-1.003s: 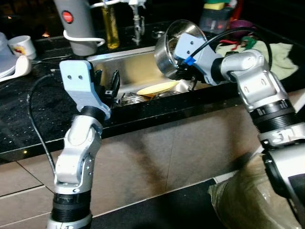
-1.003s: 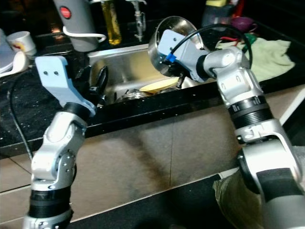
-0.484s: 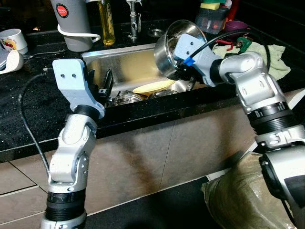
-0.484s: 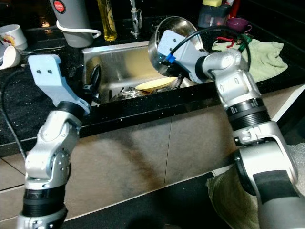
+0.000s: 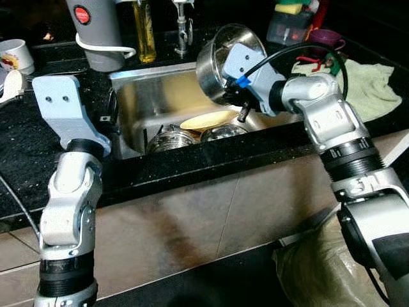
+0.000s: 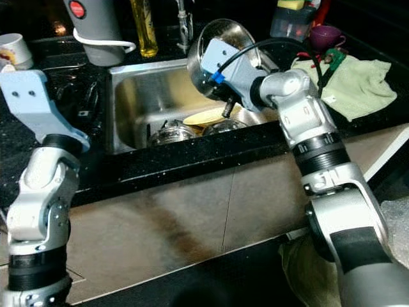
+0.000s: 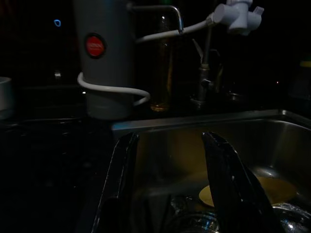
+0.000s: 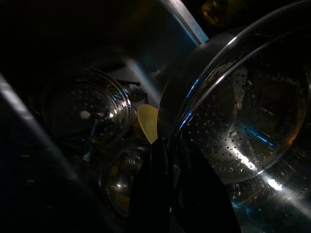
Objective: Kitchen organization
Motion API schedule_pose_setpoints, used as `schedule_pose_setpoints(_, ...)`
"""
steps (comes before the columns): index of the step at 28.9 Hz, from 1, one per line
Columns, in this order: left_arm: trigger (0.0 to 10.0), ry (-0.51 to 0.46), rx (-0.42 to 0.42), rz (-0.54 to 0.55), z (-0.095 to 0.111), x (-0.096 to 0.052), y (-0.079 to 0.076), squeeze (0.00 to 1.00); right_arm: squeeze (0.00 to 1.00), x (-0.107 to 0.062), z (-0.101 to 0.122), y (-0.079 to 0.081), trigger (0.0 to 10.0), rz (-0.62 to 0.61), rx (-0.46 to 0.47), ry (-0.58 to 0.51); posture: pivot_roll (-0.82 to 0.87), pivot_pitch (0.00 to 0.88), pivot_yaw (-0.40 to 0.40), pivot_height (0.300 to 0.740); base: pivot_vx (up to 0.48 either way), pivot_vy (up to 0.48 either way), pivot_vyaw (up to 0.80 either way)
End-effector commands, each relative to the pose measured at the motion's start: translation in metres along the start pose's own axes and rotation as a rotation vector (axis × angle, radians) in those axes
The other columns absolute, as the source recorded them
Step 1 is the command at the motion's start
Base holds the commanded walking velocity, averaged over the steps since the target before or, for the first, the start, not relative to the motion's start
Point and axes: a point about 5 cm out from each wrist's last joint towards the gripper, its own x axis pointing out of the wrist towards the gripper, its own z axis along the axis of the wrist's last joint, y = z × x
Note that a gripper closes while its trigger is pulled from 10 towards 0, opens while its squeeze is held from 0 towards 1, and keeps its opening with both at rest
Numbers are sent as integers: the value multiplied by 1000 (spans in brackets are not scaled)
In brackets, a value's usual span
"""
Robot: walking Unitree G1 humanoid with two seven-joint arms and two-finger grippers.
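Gripping rim | right claw [image 8: 167, 160] clamped on colander [image 8: 243, 126] | rigid, light, slippery steel; rim best | left claw [image 7: 167, 184] apart, empty

Head eyes look down; wrists close; share sink [image 5: 153, 102].

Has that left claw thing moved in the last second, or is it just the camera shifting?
Yes. The left gripper has drawn back from over the sink toward the counter on the robot's left, by the sink's left rim.
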Motion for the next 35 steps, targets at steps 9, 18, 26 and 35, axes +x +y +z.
schedule_pose_setpoints(9,10000,-10,32,-12,2,-3,0,0,0,-4,3,-7,10000,-23,-57,-7,-61,4,-48,732,345,0,682)
schedule_pose_setpoints(18,10000,-5,-25,-48,1,-2,-10,0,0,-5,1,-4,10000,35,-99,37,-61,0,-45,732,228,0,88)
schedule_pose_setpoints(26,10000,22,-40,-111,-4,-4,-21,0,0,-20,-35,7,10000,263,-256,365,-63,0,-51,732,0,0,0)
schedule_pose_setpoints(35,10000,27,-54,-124,-5,-6,-24,0,0,-32,-57,3,10000,355,-330,555,-67,0,-66,732,0,0,0)
